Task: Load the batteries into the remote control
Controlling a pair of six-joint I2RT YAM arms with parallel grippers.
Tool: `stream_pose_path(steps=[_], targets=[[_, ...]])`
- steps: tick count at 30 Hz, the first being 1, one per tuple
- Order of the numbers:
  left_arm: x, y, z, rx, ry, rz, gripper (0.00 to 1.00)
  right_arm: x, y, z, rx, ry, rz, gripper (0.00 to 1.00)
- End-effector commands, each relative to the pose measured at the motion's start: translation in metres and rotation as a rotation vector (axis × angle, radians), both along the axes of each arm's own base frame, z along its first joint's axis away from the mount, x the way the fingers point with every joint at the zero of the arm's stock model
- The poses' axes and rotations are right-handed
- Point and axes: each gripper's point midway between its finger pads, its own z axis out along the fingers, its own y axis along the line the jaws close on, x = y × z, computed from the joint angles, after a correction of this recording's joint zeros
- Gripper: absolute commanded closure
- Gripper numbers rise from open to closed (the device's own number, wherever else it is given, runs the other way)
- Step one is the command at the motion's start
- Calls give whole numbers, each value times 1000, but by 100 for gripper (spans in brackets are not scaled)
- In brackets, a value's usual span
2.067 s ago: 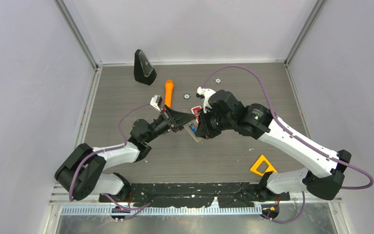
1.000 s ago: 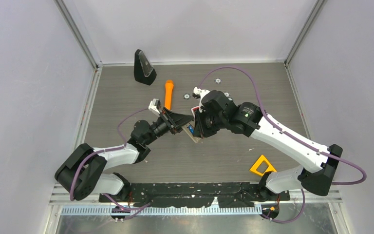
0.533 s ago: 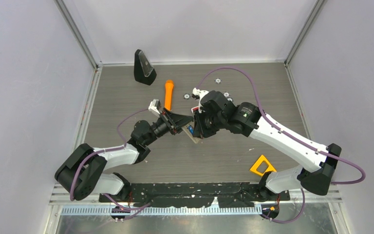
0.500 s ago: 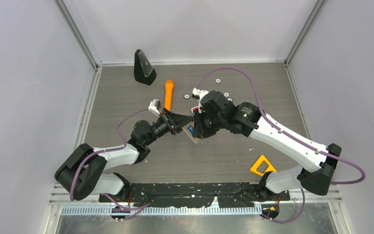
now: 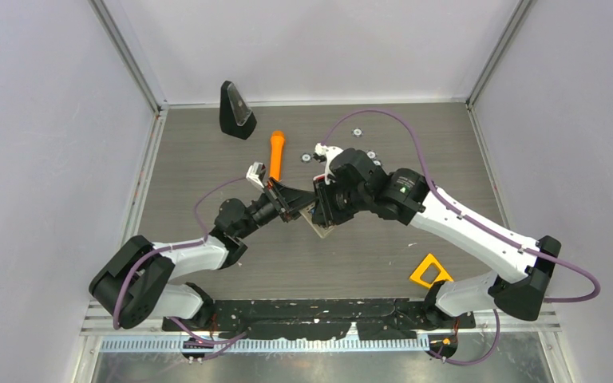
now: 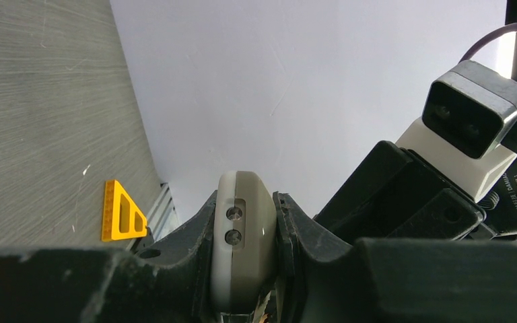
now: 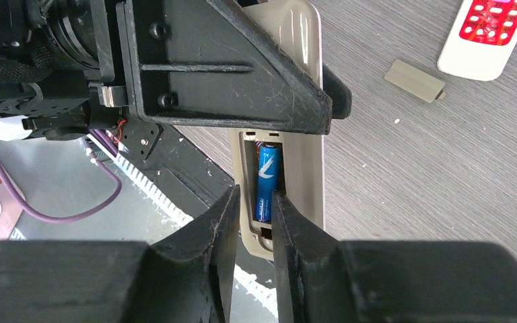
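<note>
My left gripper (image 5: 291, 203) is shut on the beige remote control (image 7: 306, 168) and holds it off the table, back side up, with the compartment uncovered. The left wrist view shows the remote's end (image 6: 242, 249) clamped between the left gripper (image 6: 246, 200) fingers. A blue battery (image 7: 266, 182) lies lengthwise in the compartment. My right gripper (image 7: 256, 202) hovers right over the battery's lower end with its jaws a little apart and nothing gripped. From above, the right gripper (image 5: 319, 209) meets the remote (image 5: 318, 225) mid-table.
A white remote with red buttons (image 7: 488, 30) and a beige battery cover (image 7: 414, 81) lie on the table. An orange cylinder (image 5: 275, 154), a black wedge stand (image 5: 235, 110), small round discs (image 5: 357, 132) and a yellow triangle (image 5: 429, 271) are spread around.
My right gripper's jaws have gone from shut to slightly apart over the compartment, leaving the blue battery in it. The left arm keeps holding the remote in place.
</note>
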Motion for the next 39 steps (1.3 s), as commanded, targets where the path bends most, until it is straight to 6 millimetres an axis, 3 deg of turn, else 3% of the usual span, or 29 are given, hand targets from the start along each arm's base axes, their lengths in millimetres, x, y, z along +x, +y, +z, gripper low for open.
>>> stream_pose_path(steps=[1, 7, 11, 16, 23, 30, 33, 36, 39], targets=[[-16, 4, 51, -121, -145, -35, 100, 10, 1, 7, 17, -62, -16, 71], [-16, 2, 42, -48, -193, -23, 100, 13, 1, 22, 74, -121, -23, 61], [-16, 1, 42, -26, -205, -21, 100, 13, 1, 20, 81, -133, -16, 54], [-12, 1, 46, -29, -181, -9, 100, 11, 5, -2, 70, -124, 8, 48], [1, -1, 46, 18, -89, 26, 100, 23, 9, -30, -6, -188, -26, 43], [9, 1, 48, 65, -52, 68, 100, 21, 29, -70, -52, -185, 45, 41], [11, 2, 42, 78, -32, 73, 100, 10, 37, -84, -18, -141, 107, 41], [14, 5, 28, 131, -15, 86, 100, -3, 52, -81, 87, -104, 196, 43], [22, 11, 4, 257, -9, 115, 100, -13, 53, -83, 210, -23, 267, 48]])
